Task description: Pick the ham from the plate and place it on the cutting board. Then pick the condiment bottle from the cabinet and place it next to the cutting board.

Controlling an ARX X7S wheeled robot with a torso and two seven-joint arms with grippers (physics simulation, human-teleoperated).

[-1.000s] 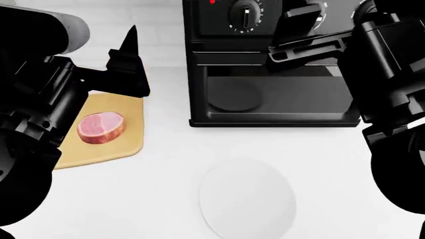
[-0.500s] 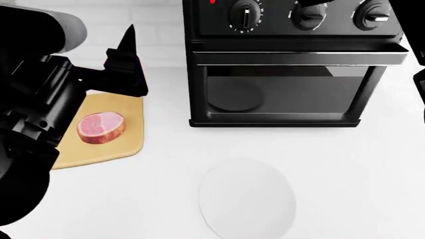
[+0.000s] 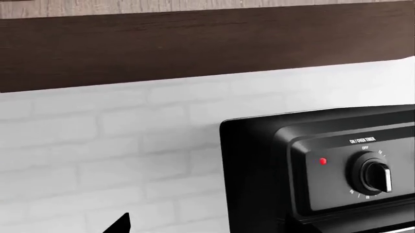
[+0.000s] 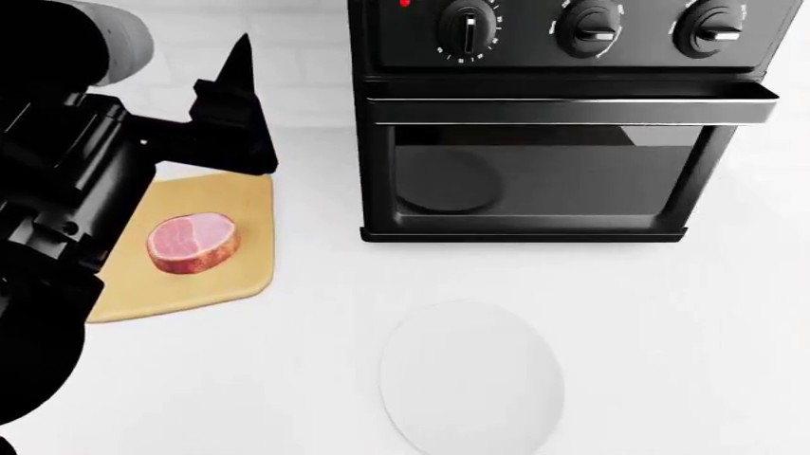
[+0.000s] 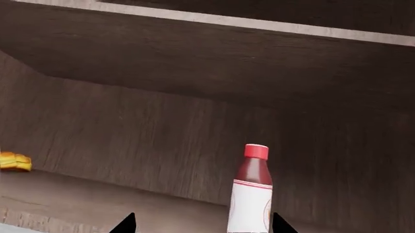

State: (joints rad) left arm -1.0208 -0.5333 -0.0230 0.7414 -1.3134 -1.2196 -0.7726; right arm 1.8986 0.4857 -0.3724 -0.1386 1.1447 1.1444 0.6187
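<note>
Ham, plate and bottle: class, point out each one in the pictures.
ham (image 4: 193, 243), head view, middle of its pink top.
plate (image 4: 471, 377), head view, bare white centre.
bottle (image 5: 251, 198), right wrist view, white label.

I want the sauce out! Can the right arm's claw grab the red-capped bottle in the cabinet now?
Probably yes. The bottle stands upright in the open cabinet, straight ahead between the right gripper fingertips, with nothing in front of it.

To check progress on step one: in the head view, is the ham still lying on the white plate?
No: the ham lies on the cutting board, and the plate is bare.
</note>
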